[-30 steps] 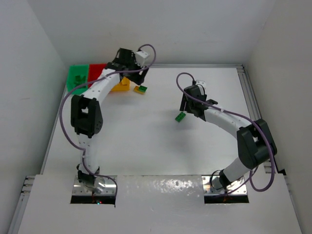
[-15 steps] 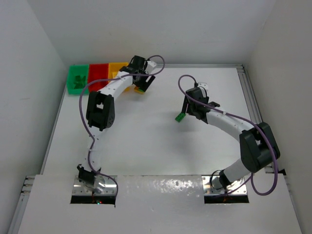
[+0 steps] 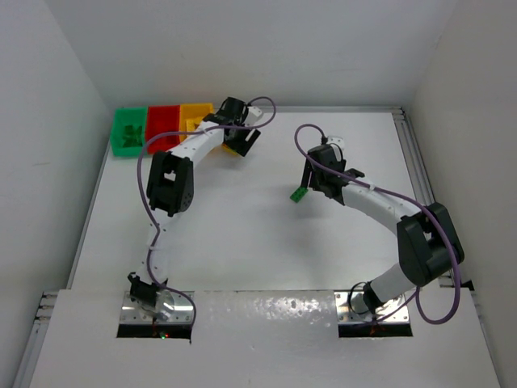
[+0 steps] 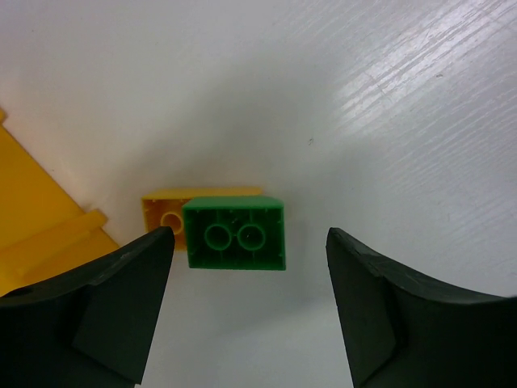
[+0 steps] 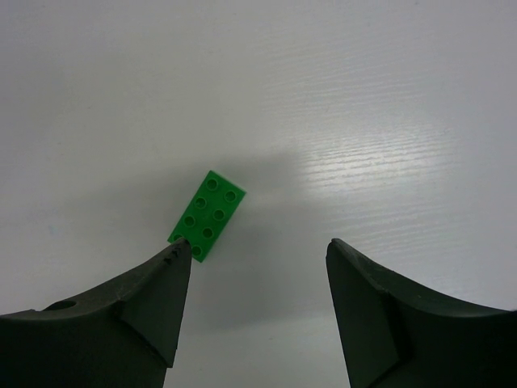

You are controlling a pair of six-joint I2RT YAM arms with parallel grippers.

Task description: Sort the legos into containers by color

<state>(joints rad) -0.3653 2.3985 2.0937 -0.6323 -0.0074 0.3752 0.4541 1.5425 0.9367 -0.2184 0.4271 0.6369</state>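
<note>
Progress, judged: near end; green bin holds pieces; three more lie loose on table.
Left gripper: spread, empty, straddling green brick that overlaps yellow brick, beside yellow bin.
Right gripper: spread, empty, over green plate.
Overhead largely hides the left pair; wrist views omit bin contents.
</note>
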